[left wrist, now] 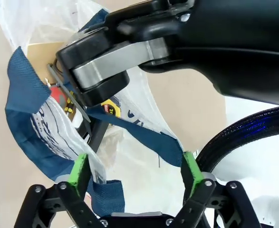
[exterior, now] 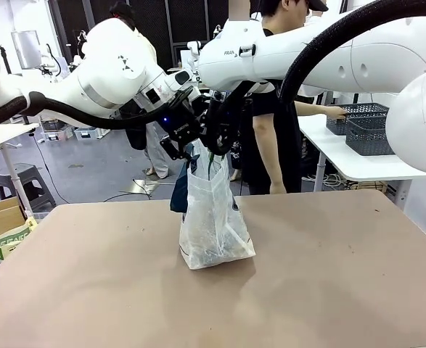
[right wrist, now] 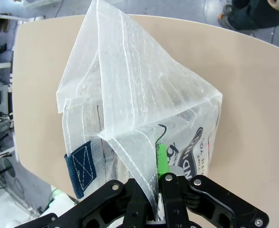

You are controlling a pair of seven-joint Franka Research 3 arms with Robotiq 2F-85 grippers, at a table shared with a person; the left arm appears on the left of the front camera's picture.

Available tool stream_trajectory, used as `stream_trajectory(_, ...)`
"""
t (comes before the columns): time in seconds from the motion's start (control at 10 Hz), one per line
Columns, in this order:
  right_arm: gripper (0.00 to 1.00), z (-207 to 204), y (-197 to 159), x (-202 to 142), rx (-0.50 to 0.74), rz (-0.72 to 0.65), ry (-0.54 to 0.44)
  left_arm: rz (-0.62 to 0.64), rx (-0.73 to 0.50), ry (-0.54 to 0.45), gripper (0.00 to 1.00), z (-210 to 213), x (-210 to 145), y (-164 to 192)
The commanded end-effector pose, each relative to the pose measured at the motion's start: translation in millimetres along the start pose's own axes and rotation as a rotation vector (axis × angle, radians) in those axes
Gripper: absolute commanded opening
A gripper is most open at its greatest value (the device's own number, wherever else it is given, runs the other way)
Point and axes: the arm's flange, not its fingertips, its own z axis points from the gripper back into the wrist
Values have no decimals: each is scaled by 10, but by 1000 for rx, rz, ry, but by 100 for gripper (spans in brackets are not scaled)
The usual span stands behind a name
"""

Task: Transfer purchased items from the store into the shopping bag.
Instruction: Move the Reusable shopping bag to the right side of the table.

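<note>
Tan table (exterior: 329, 290) w/ shopping bag (exterior: 214, 225); white table (exterior: 350, 163) behind, right.

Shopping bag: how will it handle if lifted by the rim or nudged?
Probably floppy: the shopping bag is thin, creased film, bunched where the right gripper pinches its rim, so it would likely hang from that pinch, not hold shape. Likely has some weight: several hard items lie inside it. A nudge may slide or tip it on the smooth table.

My front camera looks across the desk (exterior: 329, 290) at the bag (exterior: 213, 225); both my wrist cameras look down on it, close up.
</note>
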Motion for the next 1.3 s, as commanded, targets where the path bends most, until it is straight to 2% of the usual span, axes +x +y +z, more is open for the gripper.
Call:
stream_trajectory(0.0,0,24,41,62,42,12,-5,-19,-10,3,100,-45,-79,67)
stream_trajectory(0.4,0,9,72,68,56,34,9,-39,-25,1,100,-172,-18,58)
stream_trajectory(0.8,0,-21,91,87,58,36,19,-57,-79,-92,100,-74,-37,30)
stream_trajectory(1.2,0,-58,116,87,68,39,22,-54,-104,-78,100,-154,-8,64)
